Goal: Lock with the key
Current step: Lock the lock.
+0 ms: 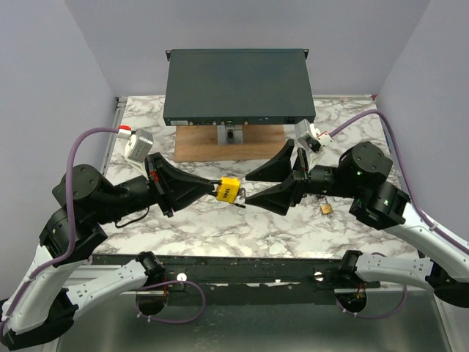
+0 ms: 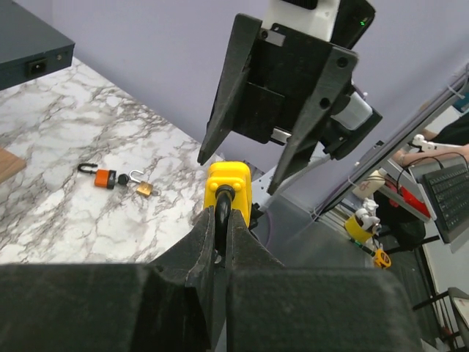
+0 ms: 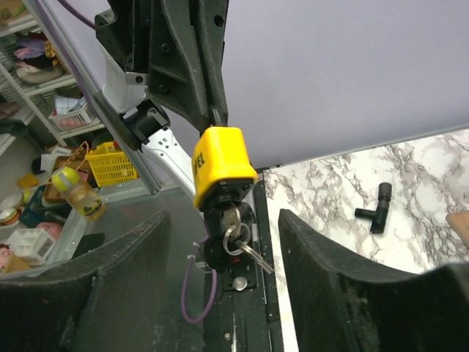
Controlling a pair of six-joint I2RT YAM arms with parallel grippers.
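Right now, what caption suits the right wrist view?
Left gripper holds the yellow padlock, keys hanging from its underside, inside the open right gripper.

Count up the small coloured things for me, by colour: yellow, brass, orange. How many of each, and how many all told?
Yellow: 1, the yellow-bodied padlock, held by the left gripper.
Brass: 1, the small brass padlock with a silver shackle, on the marble table.
Orange: 1, the small orange-bodied padlock, beside the brass one.
Total: 3.
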